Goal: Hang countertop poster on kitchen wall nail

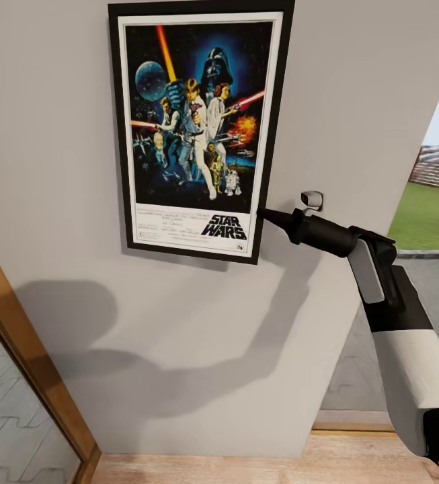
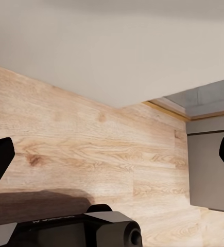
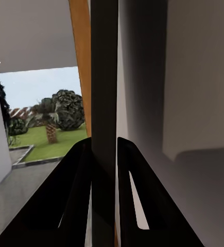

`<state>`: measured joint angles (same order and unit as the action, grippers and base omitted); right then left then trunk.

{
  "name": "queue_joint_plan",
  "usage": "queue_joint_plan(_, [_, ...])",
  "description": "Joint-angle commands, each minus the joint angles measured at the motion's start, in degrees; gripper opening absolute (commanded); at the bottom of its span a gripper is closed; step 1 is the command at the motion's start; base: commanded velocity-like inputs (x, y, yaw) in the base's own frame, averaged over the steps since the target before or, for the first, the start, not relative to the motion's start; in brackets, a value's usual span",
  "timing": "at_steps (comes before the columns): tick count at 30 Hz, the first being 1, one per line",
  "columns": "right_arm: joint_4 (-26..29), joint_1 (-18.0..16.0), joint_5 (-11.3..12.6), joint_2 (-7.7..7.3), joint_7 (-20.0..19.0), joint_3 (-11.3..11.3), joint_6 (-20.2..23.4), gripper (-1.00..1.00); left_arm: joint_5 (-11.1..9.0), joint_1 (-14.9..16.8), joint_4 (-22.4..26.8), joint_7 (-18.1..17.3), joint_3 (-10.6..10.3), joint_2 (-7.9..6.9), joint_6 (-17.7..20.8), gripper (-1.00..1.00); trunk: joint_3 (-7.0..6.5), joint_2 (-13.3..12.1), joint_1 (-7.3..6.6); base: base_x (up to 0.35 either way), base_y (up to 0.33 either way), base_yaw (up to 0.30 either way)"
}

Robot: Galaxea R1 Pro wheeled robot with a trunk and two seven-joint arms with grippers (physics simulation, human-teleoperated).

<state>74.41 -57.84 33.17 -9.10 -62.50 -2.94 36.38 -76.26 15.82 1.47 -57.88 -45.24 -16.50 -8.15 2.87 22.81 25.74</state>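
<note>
Right gripper clamped on poster's lower right edge, just off wall.

Poster just off the grey wall

The plain grey wall is what's behind stuff here: the framed poster is held just off it, tilted slightly, and there's a small metal nail or hook poking out of the wall just beside the poster's lower right corner. Below, the wall meets a light wood floor, bare where visible.
</note>
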Motion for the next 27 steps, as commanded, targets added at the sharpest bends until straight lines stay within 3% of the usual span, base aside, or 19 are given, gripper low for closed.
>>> queue_joint_plan(1, [-0.2, -0.1, -1.1, -0.06, 0.1, -0.1, -0.4, -1.0, -0.3, 0.0, 0.0, 0.0, -0.5, -0.02, -0.5, 1.0, 0.14, 0.1, 0.05, 0.0, 0.0, 0.0])
queue_joint_plan(11, [0.1, 0.7, -1.1, -0.01, -0.8, -0.1, -0.7, -1.0, -0.3, 0.0, 0.0, 0.0, -0.5, -0.02, -0.5, 1.0, 0.14, 0.1, 0.05, 0.0, 0.0, 0.0])
queue_joint_plan(15, [0.3, 0.9, -1.0, -0.03, -1.4, -0.1, -4.2, -1.0, -0.3, 0.0, 0.0, 0.0, -0.5, -0.02, -0.5, 1.0, 0.14, 0.1, 0.05, 0.0, 0.0, 0.0])
queue_joint_plan(20, [0.3, 1.0, -1.0, -0.04, -2.1, -2.3, -5.7, -1.0, -0.3, 0.0, 0.0, 0.0, -0.5, -0.02, -0.5, 1.0, 0.14, 0.1, 0.05, 0.0, 0.0, 0.0])
queue_joint_plan(27, [0.2, 1.1, -1.0, -0.04, -2.7, -3.4, -6.2, -1.0, -0.3, 0.0, 0.0, 0.0, -0.5, -0.02, -0.5, 1.0, 0.14, 0.1, 0.05, 0.0, 0.0, 0.0])
